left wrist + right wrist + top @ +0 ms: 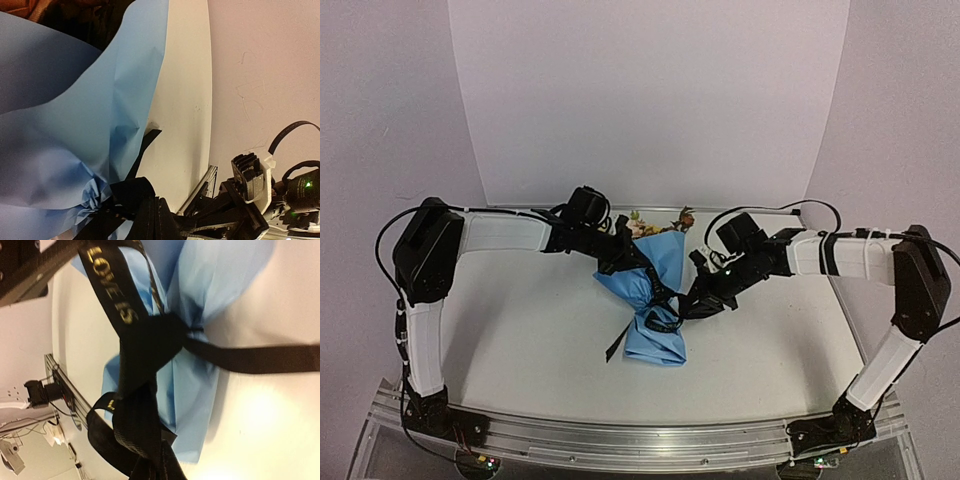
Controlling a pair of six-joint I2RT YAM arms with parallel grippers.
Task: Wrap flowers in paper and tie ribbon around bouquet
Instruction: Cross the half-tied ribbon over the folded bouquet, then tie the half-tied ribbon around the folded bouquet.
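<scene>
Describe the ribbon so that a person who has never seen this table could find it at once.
A bouquet in light-blue paper lies in the middle of the white table. The ribbon is the narrow black band knotted around its pinched waist. Gold lettering along it sets it apart from the plain black left gripper and right gripper beside it.

We see the paper (660, 262) as light blue, its inner face a darker, shadowed blue in the left wrist view. Round the paper's waist the ribbon (150, 342) is black, printed with gold capitals, "LOVE IS" among them. Above the paper's wide rim the flowers (640, 225) show pale pink, yellow and rust-orange. Under the paper the table (520, 330) is off-white. Either side of the paper, the left arm (505, 232) and right arm (850, 255) are white with black joints.
</scene>
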